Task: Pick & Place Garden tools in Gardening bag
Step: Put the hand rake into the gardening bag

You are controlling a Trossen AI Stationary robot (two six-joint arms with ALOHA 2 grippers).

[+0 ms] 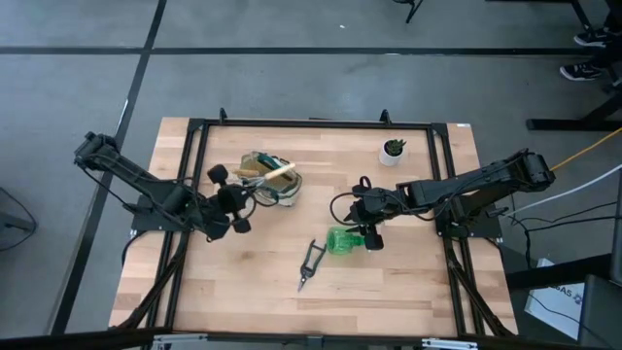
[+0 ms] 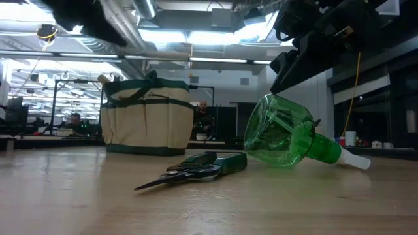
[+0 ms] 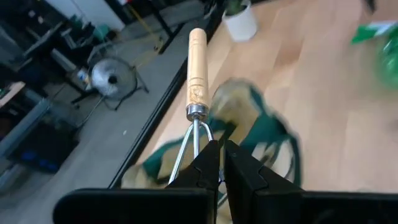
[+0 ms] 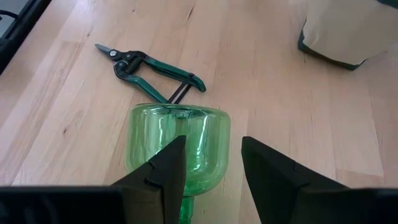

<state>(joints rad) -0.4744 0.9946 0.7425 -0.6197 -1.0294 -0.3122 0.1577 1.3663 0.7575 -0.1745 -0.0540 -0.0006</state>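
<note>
Pruning shears lie nearest the low camera, flat on the wooden table, blades toward the front edge, untouched and well apart from both arms.

Gardening bag: stands upright on the left half of the table, toward the far side, mouth open. One wooden-handled tool already rests across its opening.

Left gripper: sits just beside the bag's near-left side. In the left wrist view its fingers are pressed together on the metal tines of a wooden-handled fork, handle pointing away over the blurred bag below. Judgement: this tool is at, or just short of, release into the bag; whether it is the same tool seen across the opening from above, I cannot tell.

Spray bottle: green, translucent, lying tilted on its side right of centre, white nozzle pointing right in the low view, just beside the shears.

Right gripper: over the bottle, fingers part open, the bottle body off to the left finger's side, not between them; no firm contact visible. Judgement: this gripper is standing still; step in hand is the left gripper putting the fork into the bag.

Next move calls for closing squarely on the round body, which may roll or slip, then a lift and a carry left to the bag.

Plant pot: far right, not involved.
</note>
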